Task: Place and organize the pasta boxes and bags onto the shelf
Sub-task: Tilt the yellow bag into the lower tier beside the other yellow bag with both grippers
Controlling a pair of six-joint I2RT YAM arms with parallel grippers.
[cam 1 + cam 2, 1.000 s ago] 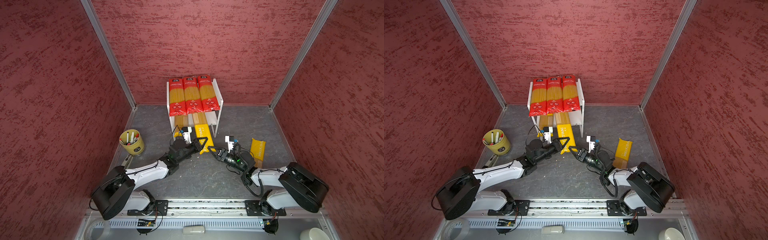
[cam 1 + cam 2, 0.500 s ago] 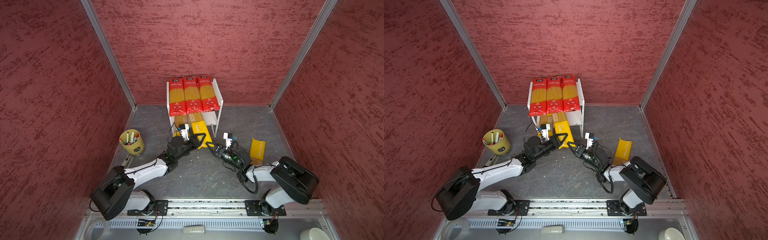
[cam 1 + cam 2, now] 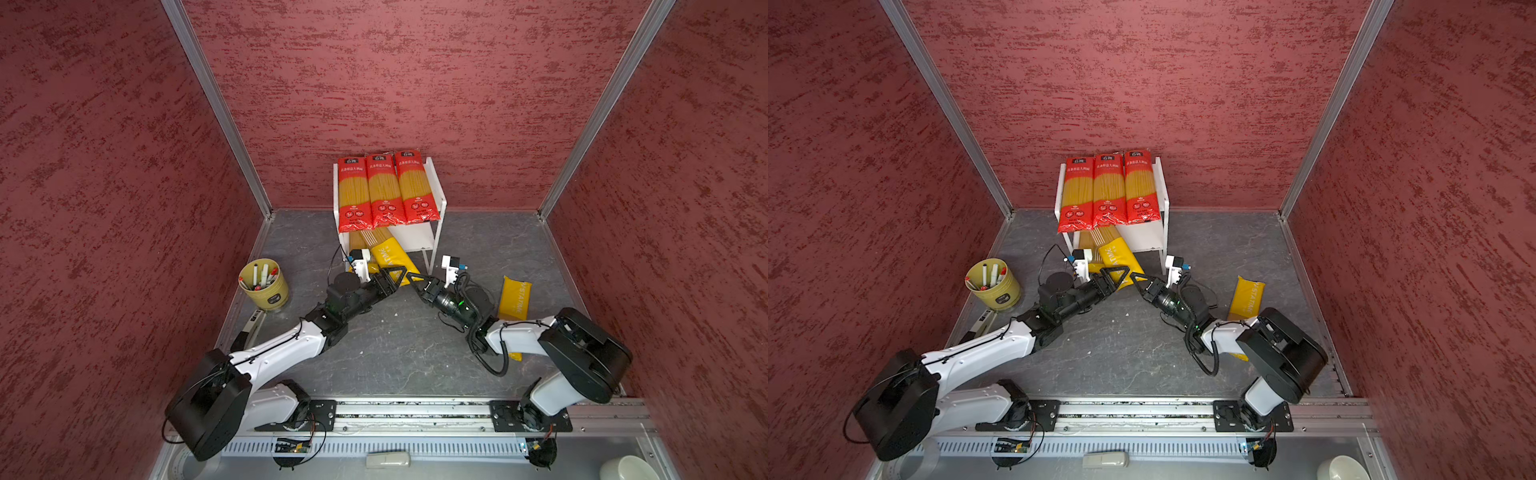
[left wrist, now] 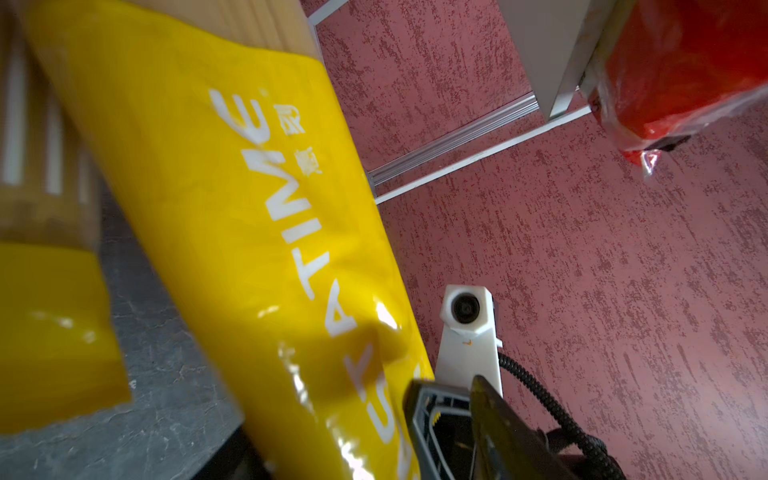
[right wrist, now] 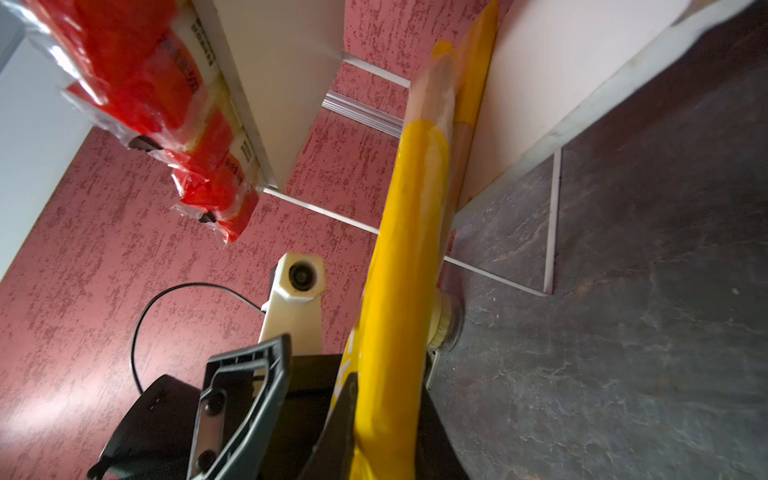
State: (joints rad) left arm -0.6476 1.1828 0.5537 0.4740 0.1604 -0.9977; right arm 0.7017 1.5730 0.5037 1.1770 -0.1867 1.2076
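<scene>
Three red pasta packs (image 3: 384, 189) lie side by side on the top board of the white shelf (image 3: 415, 240), seen in both top views. A yellow PASTATIME pack (image 3: 388, 257) (image 4: 249, 232) lies slanted, its far end in the lower tier and its near end sticking out over the floor. My right gripper (image 3: 412, 277) (image 5: 386, 436) is shut on that near end. My left gripper (image 3: 394, 276) stands open right beside it, one finger (image 5: 245, 395) clear of the pack. A second yellow pack (image 3: 356, 241) lies in the lower tier, left of the slanted one.
A third yellow pack (image 3: 515, 293) lies on the grey floor at the right, partly under my right arm. A yellow-green cup of markers (image 3: 264, 284) stands at the left. Red walls close in three sides. A white bowl (image 3: 623, 467) sits beyond the front rail.
My left gripper has opened and let go of the slanted yellow pack. My right gripper has closed on its near end and moved towards the shelf, sliding the pack further into the lower tier.
</scene>
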